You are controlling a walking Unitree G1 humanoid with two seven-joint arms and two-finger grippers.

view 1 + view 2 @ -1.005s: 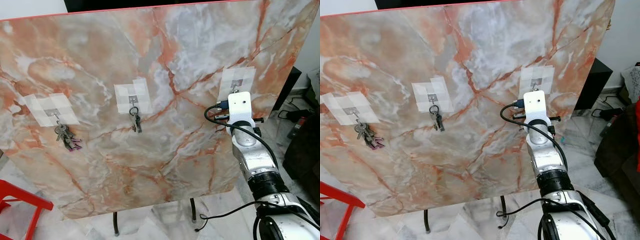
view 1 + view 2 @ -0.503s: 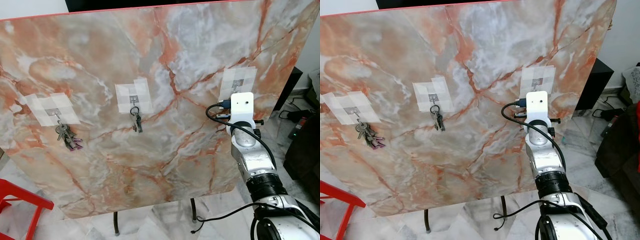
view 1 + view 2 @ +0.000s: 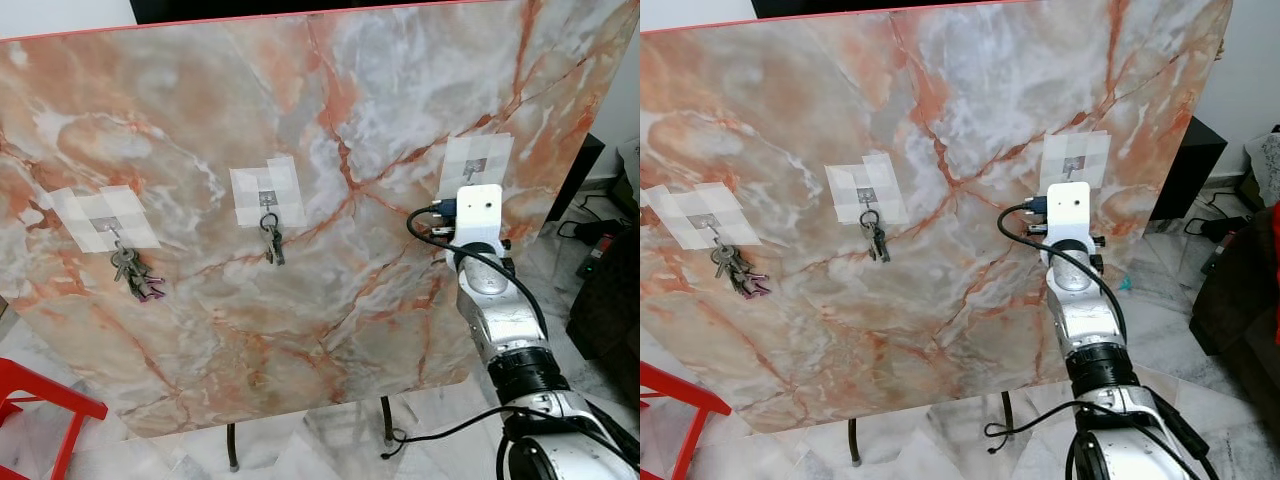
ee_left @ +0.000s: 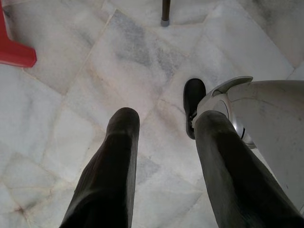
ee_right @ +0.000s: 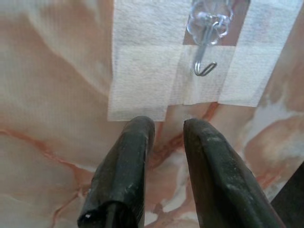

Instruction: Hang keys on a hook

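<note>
An upright marble board (image 3: 300,120) carries three taped-on hooks. A bunch of keys (image 3: 135,275) hangs from the left hook, and a smaller bunch of keys (image 3: 272,243) hangs from the middle one. The right hook (image 5: 205,69) is bare on its white tape patch (image 3: 475,165). My right arm is raised to it, the wrist block (image 3: 478,210) just under the patch. My right gripper (image 5: 168,124) points at the board just below the hook, its fingers a narrow gap apart with nothing between them. My left gripper (image 4: 161,116) hangs open over the floor.
A red stool (image 3: 40,400) stands at the lower left beside the board. The board rests on thin metal legs (image 3: 232,450). Dark furniture (image 3: 610,300) and cables lie to the right. My own leg (image 4: 256,109) is close by the left gripper.
My right wrist has shifted a little to the left under the right hook. Both bunches of keys hang as before.
</note>
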